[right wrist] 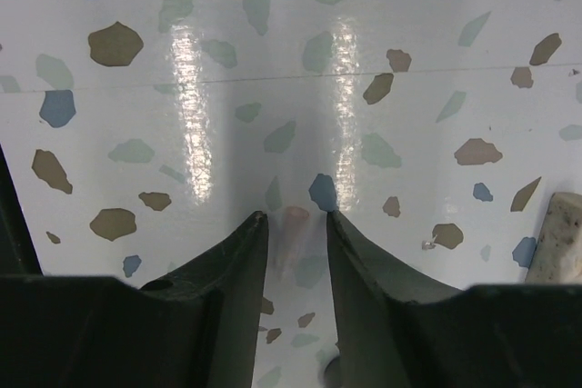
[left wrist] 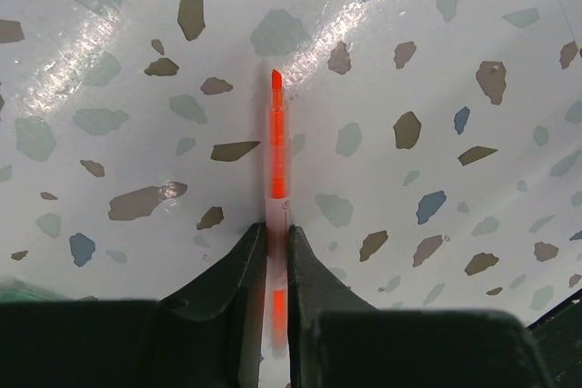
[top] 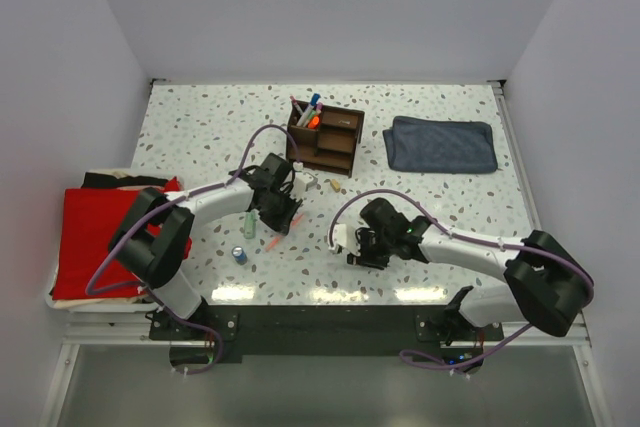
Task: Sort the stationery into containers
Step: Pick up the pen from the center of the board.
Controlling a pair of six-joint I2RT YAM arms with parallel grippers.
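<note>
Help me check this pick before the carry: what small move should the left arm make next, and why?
Probably lift straight up a little. The left claw is shut on the orange pen, which looks low over the table, and the wooden organizer stands farther back, so the pen should clear the surface before travelling there.

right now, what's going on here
Two arms are sorting stationery into the organizer, which already holds some pens. The left gripper is shut on an orange highlighter over the table. The right gripper is low over the table, its jaws open either side of a small pale pink bit, not yet gripping it.
</note>
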